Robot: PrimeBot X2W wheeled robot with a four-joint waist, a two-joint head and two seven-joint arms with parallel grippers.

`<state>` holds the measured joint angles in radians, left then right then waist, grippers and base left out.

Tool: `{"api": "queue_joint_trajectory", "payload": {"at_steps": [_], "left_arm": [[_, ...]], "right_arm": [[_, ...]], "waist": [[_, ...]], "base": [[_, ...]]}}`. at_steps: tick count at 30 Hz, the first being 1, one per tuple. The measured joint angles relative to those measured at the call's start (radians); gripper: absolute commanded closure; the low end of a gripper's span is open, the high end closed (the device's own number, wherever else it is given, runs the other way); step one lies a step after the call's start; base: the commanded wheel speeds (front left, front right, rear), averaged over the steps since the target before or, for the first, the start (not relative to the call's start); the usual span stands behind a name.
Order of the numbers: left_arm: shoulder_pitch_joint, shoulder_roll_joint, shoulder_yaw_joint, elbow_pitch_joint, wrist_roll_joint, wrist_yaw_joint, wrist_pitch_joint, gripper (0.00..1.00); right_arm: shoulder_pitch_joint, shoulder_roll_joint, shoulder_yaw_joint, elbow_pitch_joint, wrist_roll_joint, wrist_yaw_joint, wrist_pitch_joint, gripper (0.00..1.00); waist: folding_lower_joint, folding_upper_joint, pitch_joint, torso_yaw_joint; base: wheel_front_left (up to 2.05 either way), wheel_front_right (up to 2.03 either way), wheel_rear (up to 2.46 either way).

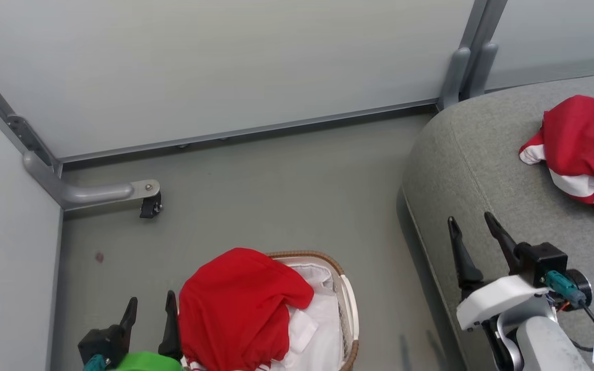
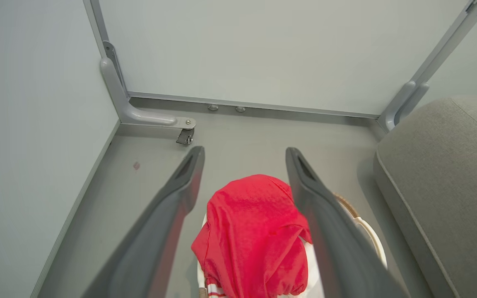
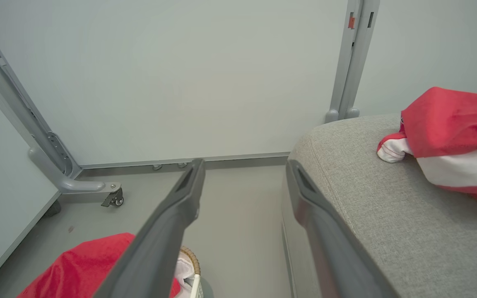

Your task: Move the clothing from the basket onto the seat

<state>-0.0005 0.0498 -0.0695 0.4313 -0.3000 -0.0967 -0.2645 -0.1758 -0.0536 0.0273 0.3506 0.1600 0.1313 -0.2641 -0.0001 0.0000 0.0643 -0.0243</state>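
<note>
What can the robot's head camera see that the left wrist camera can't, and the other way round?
Head camera's extras: a red garment lying on the seat, and the right tool, open and empty, near the seat's edge.
Left wrist camera's extra: a close look along the left tool, its open fingers framing the red clothing.
Both share: that red clothing draped over the basket, the seat's grey corner, the floor and the little caster wheel.
</note>
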Motion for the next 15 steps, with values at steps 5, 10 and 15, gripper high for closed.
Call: {"api": "queue_joint_trajectory", "payload": {"at_steps": [5,10,15], "left_arm": [[-0.078,-0.001,-0.028,0.037,-0.002,-0.013,0.000,0.00],[-0.174,-0.001,-0.062,0.099,0.001,-0.024,0.000,0.00],[-0.296,-0.001,-0.115,0.181,0.009,-0.030,0.000,0.00]], "right_arm": [[-0.054,0.001,0.008,-0.057,0.007,0.000,0.000,0.00],[-0.127,0.002,0.020,-0.119,0.012,0.000,0.000,0.00],[-0.207,0.003,0.051,-0.170,0.046,0.000,0.000,0.00]], "waist": [[0.0000,0.0000,0.060,-0.008],[0.0000,0.0000,0.137,-0.022],[0.0000,0.0000,0.233,-0.041]], "base": [[0.00,0.00,0.00],[0.00,0.00,0.00],[0.00,0.00,0.00]]}}
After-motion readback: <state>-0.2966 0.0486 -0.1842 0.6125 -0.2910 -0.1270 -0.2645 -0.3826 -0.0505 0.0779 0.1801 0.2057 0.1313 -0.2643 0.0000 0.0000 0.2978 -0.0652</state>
